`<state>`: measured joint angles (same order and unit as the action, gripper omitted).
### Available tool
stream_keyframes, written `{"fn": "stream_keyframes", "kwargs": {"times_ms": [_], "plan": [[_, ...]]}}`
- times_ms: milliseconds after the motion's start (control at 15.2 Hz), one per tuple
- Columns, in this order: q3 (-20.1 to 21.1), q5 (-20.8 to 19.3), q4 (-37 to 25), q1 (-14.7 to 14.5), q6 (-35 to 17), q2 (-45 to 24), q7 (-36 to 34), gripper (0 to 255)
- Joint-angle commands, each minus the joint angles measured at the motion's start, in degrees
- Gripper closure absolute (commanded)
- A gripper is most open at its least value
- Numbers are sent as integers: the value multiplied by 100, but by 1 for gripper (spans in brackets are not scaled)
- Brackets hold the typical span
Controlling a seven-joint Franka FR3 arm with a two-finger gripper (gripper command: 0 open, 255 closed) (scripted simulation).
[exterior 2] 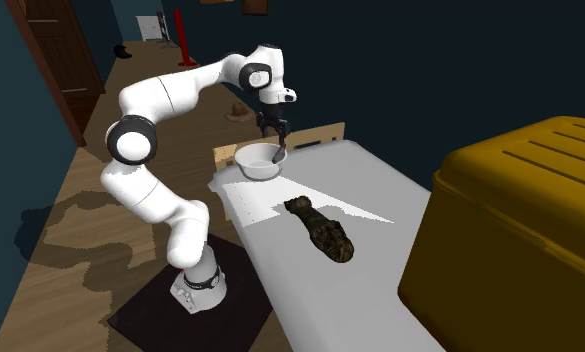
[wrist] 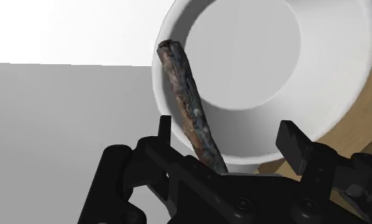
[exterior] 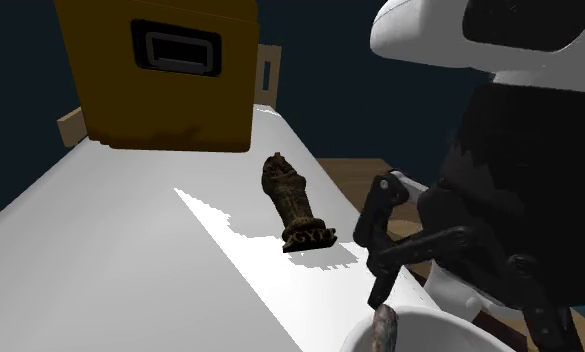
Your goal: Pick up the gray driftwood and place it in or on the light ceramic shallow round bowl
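Observation:
The gray driftwood (wrist: 189, 102), a thin dark stick, leans across the rim of the white shallow round bowl (wrist: 324, 95), its near end sticking out over the rim and its far end at the bowl's left side. My gripper (wrist: 229, 132) hangs just above the bowl's near rim and is open. The stick passes close to one finger (wrist: 165, 127), and the other finger (wrist: 292, 141) stands well clear of it. In the shoulder view the driftwood (exterior: 384, 330) rests in the bowl (exterior: 435, 335) below the gripper (exterior: 373, 266). The second exterior view shows the gripper (exterior 2: 278, 137) over the bowl (exterior 2: 255, 163).
A brown carved figurine (exterior: 298, 205) lies on the white table (exterior: 120, 250), a hand's length from the bowl. A big yellow crate (exterior: 165, 70) stands at the table's far end. The bowl sits near the table's corner, with wooden floor (exterior 2: 80, 250) beyond the edge.

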<state>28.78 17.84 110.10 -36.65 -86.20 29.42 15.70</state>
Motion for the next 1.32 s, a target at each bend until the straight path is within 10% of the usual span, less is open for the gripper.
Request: {"fn": "stream_keyframes", "kwargs": {"times_ms": [0,1122,1188,1254], "plan": [[211,-703,-43,-144,-395,-282,1108,0],[333,-950,629,-249,-1192,-305,1608,0],[333,-950,629,-249,-1192,-305,1608,255],[333,-950,629,-249,-1192,-305,1608,255]]}}
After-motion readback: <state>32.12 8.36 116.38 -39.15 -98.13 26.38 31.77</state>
